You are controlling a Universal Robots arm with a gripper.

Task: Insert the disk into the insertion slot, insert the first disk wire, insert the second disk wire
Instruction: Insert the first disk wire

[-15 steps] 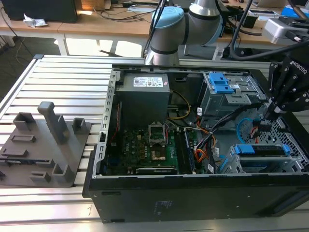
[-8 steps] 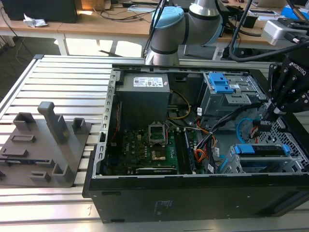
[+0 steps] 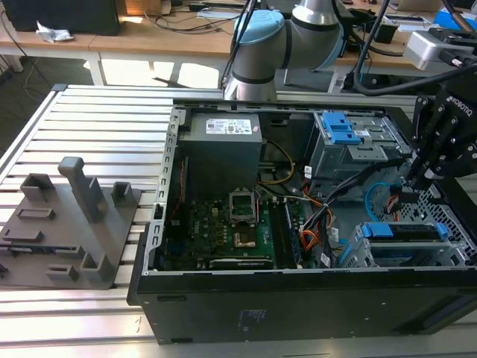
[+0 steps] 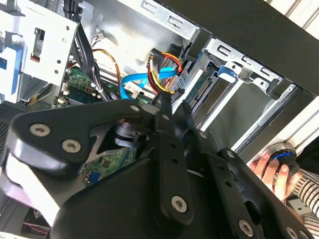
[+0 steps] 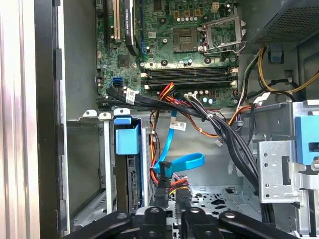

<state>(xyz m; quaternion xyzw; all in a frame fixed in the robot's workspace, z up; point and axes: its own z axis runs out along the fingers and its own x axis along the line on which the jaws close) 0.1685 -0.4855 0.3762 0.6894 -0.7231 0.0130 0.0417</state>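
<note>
The disk [image 3: 406,233] in its blue caddy [image 5: 126,139] sits inside the insertion slot [image 3: 359,250], a grey metal cage at the case's lower corner on the exterior view's right. Its connector edge [image 5: 133,186] faces my gripper [image 5: 172,215]. My gripper [image 3: 421,179] hangs just behind the cage, nearly shut and empty, near the black connector of a disk wire with red, yellow and black strands [image 4: 162,69]. A blue flat disk wire [image 5: 183,161] loops right beside it, its black plug [image 5: 162,196] close to the fingers [image 4: 167,144].
The open computer case [image 3: 298,298] lies on a slatted metal table [image 3: 97,127]. Cable bundles [image 5: 224,134] cross near the motherboard [image 5: 169,45]. A bay with blue latches [image 3: 339,130] stands behind. A person's hand [image 4: 271,167] rests on a round button. A grey fixture [image 3: 71,224] lies at the left.
</note>
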